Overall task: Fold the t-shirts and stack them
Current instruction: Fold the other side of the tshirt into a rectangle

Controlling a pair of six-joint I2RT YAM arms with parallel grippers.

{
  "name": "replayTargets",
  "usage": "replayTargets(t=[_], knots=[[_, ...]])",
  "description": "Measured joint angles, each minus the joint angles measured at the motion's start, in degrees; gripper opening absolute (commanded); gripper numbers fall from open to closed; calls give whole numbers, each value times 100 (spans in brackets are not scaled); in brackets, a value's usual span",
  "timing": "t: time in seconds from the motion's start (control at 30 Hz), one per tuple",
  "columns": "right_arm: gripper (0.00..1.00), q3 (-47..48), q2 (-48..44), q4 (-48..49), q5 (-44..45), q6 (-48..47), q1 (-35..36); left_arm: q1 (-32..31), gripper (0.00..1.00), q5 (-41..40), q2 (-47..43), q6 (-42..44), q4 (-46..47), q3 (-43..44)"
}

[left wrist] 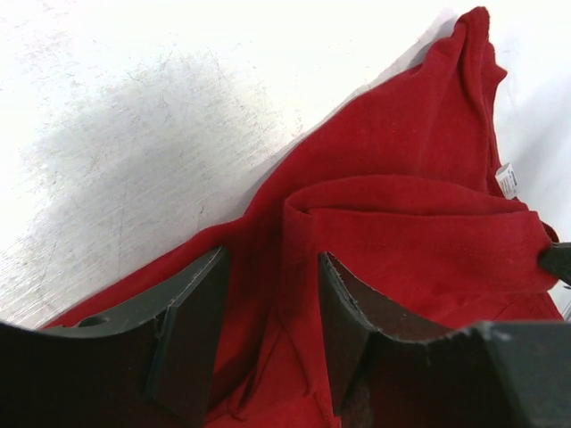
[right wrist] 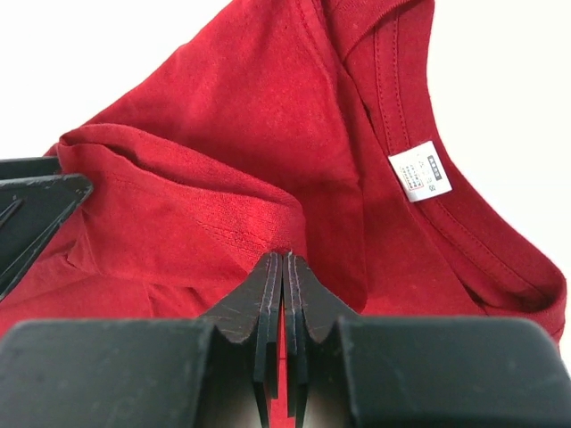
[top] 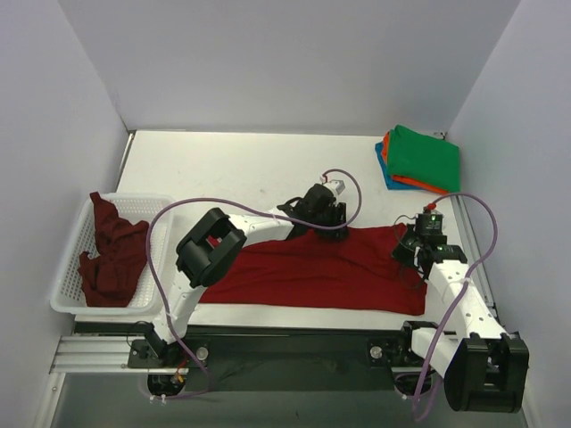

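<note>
red t-shirt [top: 312, 272]: the bright one, lying spread out flat-ish across the near half of the table [top: 223, 169], long side running left to right, with both arms down on its far edge

left gripper [left wrist: 272, 259]: sitting over the shirt's far edge around the middle. Jaws are spread apart with a raised ridge of red cloth running up between the two fingers, so part open, not clamped on anything

right gripper [right wrist: 283, 260]: at the shirt's right end near the collar. Fingers are squeezed right together and there's a fold of red fabric caught at the tips, so it's pinching the red t-shirt

neck tag [right wrist: 419, 172]: little white label inside the collar, just right of the pinch; can't read the print

maroon t-shirt [top: 111, 254]: crumpled up in the white mesh basket [top: 70, 267] at the left edge, part of it draped over the rim

folded stack: far right corner, well away from the red one. green t-shirt [top: 424, 156] on top, orange t-shirt [top: 409, 183] peeking out under it, blue t-shirt [top: 390, 176] at the bottom
</note>
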Motion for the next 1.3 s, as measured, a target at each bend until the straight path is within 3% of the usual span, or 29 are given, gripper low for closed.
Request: replayTargets(t=[0.17,0.63,0.77,1.3], knots=[[1,-57,-55,-24,0,0,4,0,45,92,107,-42,11,72],[1,-170,-214,-92,39,4,42,0,35,306,118,-94,341,81],[1,-179,-254,-116,42,7,42,0,41,308,118,-87,345,81],[1,-181,-262,-136,48,26,46,-35,39,238,236,-35,247,348]])
